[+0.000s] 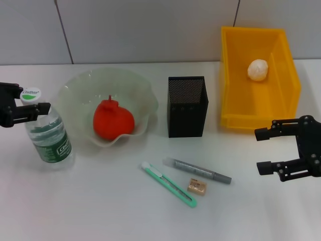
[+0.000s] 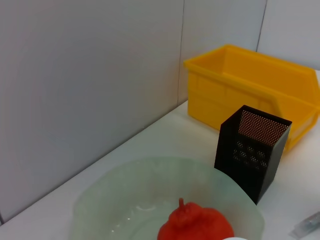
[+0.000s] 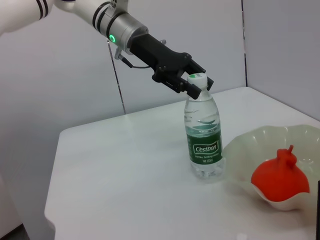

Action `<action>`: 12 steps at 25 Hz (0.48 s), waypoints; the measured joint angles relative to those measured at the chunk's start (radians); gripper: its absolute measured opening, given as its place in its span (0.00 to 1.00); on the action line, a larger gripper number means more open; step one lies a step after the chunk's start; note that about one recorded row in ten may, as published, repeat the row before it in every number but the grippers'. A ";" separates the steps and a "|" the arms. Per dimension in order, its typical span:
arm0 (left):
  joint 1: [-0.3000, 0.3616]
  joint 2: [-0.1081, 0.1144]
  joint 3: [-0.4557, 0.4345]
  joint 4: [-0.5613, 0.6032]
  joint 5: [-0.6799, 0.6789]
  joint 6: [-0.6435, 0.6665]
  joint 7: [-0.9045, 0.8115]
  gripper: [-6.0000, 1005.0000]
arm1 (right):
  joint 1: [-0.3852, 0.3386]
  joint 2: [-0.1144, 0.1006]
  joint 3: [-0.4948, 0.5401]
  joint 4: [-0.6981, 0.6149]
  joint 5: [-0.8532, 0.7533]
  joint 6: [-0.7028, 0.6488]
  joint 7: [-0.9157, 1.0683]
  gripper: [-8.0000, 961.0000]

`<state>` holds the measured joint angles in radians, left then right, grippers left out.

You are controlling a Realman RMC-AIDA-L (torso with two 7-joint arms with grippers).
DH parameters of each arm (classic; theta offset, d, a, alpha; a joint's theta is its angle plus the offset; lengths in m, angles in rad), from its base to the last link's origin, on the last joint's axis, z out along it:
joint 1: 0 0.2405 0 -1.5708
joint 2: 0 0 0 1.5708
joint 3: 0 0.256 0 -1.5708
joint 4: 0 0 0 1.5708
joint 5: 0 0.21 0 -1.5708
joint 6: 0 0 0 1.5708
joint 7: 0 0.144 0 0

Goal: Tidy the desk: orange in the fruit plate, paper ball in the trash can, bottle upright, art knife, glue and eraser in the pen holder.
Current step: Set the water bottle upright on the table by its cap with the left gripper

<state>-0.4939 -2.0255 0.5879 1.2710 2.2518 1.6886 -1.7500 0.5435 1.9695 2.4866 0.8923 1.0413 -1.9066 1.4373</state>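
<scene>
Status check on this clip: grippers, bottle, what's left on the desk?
Left gripper at upright clear green-label bottle cap. Right gripper open, idle. Mint-green knife, grey glue stick, beige eraser still out.

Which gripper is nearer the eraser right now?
The right. The right gripper hovers open off to the eraser's right, in front of the trash can. The left gripper is far across the table at the bottle's neck.

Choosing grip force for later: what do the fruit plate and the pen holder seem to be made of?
The fruit plate looks like pale green translucent glass, glossy, with a wavy rim, though it could be plastic. The pen holder looks like matte black perforated metal mesh; light shows through its holes.
</scene>
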 joint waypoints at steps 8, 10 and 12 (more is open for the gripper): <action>-0.002 0.001 0.004 -0.003 0.002 0.000 0.008 0.45 | 0.000 0.001 0.000 0.000 0.003 -0.001 0.002 0.82; -0.001 0.001 0.004 -0.003 0.003 0.000 0.009 0.45 | -0.001 0.001 0.000 0.000 0.003 -0.001 0.002 0.82; 0.000 0.001 0.004 -0.004 0.003 0.000 0.010 0.45 | -0.001 0.002 0.000 0.000 0.003 -0.001 0.005 0.82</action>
<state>-0.4937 -2.0248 0.5922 1.2671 2.2546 1.6887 -1.7404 0.5430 1.9711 2.4866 0.8928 1.0446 -1.9076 1.4419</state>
